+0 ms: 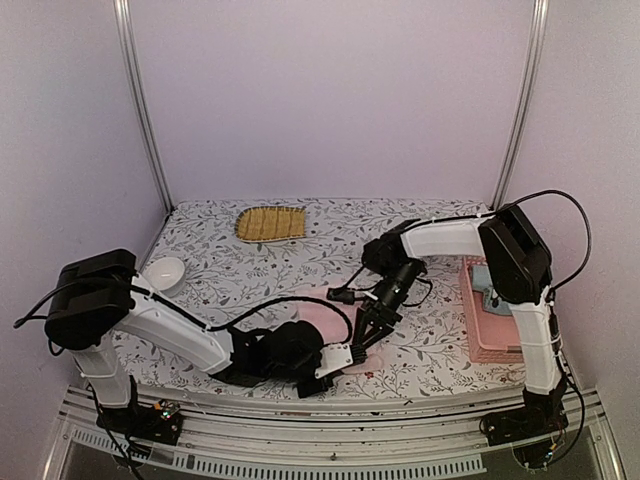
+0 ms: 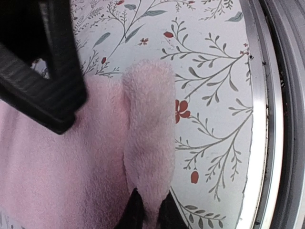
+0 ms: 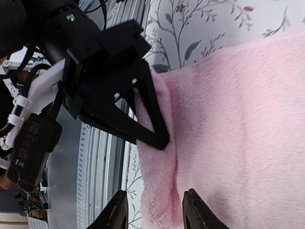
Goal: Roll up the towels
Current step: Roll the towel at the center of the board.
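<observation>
The left gripper (image 2: 148, 215) is closed on the pink towel (image 2: 71, 181), its two dark fingertips pinching the near end of a rolled hem (image 2: 147, 119) that runs straight away from the jaws as a soft, rounded ridge. On the jaws' outer side the bare floral table (image 2: 209, 95) forms only a narrow strip before the metal rail (image 2: 259, 119) at the table's near edge, so room on that side is tight. On the inner side the towel lies flat and wide, plush and fleecy.

The right gripper (image 3: 155, 212) stands with its jaws apart, straddling the same ridge from the other end. One finger sits outside the towel's border over the table and the other rests above the flat pink pile. Directly ahead of these jaws the left gripper's black triangular finger presses on the fold, so the two grippers sit close together.

From above, beyond both jaws, the table opens broadly. A white bowl (image 1: 165, 272) and a ribbed woven mat (image 1: 268, 222) lie well apart from them. A light blue towel (image 1: 482, 280) sits in a pink plastic basket under the right arm.
</observation>
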`<state>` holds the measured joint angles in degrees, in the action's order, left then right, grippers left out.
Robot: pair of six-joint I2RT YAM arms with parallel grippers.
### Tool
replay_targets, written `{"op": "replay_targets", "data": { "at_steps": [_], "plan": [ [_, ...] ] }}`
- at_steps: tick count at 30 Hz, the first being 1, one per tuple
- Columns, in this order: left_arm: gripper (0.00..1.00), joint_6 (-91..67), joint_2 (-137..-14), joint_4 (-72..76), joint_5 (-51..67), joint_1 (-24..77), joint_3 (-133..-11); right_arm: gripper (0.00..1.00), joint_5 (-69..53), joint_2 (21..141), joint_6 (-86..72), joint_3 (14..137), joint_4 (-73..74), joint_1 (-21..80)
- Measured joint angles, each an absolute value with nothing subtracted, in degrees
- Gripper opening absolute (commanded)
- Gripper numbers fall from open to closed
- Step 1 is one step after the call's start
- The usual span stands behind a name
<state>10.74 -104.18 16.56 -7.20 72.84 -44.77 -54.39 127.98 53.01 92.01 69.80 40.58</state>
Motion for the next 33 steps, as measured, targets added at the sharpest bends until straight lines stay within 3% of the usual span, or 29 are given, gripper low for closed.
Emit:
{"op": "replay_targets", "data": {
  "at_steps": [6, 12, 19, 27, 33],
  "plan": [
    [0.0, 9.28, -104.09, 13.56, -3.84, 72.29, -46.39, 0.26, -50.57, 127.57, 46.68, 95.15, 62.57, 36.67],
    [0.0, 7.29, -104.05, 10.61, 0.38, 71.09, -48.01, 0.22, -44.29, 134.21, 37.76, 99.77, 56.97, 36.32],
    [0.0, 4.08, -103.2, 7.6, 6.85, 66.85, -48.66, 0.25, -42.11, 137.43, 32.58, 106.8, 56.49, 37.54],
    [0.0, -0.34, -109.06, 1.87, 21.67, 59.27, -56.36, 0.37, -42.06, 137.86, 32.56, 110.34, 56.71, 37.39],
    [0.0, -3.84, -113.43, 1.26, 30.92, 56.23, -60.16, 0.39, -41.91, 129.64, 32.32, 110.26, 57.39, 32.82]
  ]
}}
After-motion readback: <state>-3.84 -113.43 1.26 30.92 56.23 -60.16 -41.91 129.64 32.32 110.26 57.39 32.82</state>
